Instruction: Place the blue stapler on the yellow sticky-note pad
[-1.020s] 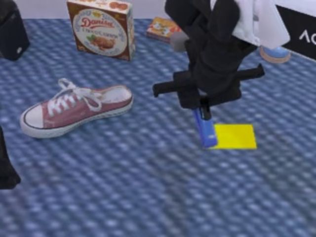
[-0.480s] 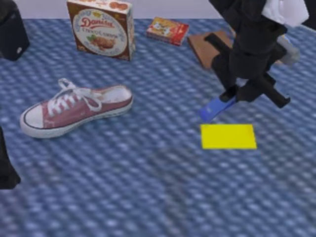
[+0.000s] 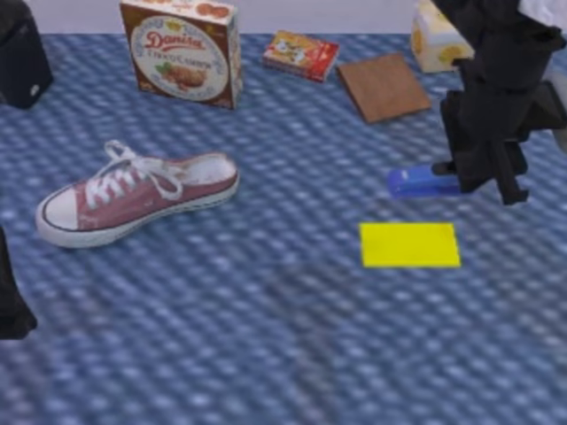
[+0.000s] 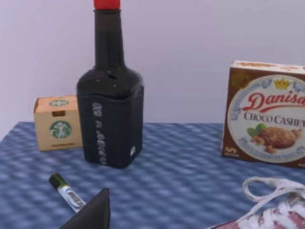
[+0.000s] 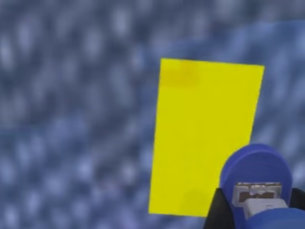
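The blue stapler (image 3: 422, 182) hangs just behind the yellow sticky-note pad (image 3: 409, 244), lying left to right, with its free end toward the table's left. My right gripper (image 3: 462, 180) is shut on its right end. In the right wrist view the stapler's rounded nose (image 5: 255, 167) sits between two black fingertips (image 5: 217, 212), over one corner of the pad (image 5: 200, 133). The pad lies flat and bare on the blue cloth. My left arm (image 3: 9, 301) is parked at the table's left edge; one fingertip (image 4: 91, 212) shows, with a marker beside it.
A pink sneaker (image 3: 137, 190) lies at the left. Along the back stand a Danisa biscuit box (image 3: 183, 53), a small orange box (image 3: 301, 53), a brown board (image 3: 383, 86) and a carton (image 3: 434, 40). By the left arm are a dark bottle (image 4: 109, 119), a small box (image 4: 57, 123) and a marker (image 4: 66, 191).
My right arm has swung to the right and back with the stapler, from the pad's left edge to behind it. The stapler has turned from lengthwise to crosswise.
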Controlling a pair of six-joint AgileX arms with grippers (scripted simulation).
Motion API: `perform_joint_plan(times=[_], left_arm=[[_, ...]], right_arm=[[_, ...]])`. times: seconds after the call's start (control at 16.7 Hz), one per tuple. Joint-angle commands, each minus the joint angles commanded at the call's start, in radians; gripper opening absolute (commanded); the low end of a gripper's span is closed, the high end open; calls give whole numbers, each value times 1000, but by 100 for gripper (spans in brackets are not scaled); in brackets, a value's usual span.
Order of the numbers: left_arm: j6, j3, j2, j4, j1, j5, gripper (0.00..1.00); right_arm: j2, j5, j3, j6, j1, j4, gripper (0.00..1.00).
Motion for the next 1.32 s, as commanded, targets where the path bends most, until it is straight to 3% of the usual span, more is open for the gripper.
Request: perform_joint_plan(times=[0.54, 1.02, 1.32], left_arm=[[0, 0, 0, 0, 0, 0, 100], [0, 0, 0, 0, 0, 0, 100], [0, 0, 0, 0, 0, 0, 100]], right_arm=[[2, -7, -12, 33, -3, 9, 0], [100, -7, -208, 72, 30, 302, 0], [109, -7, -226, 76, 33, 326, 0]])
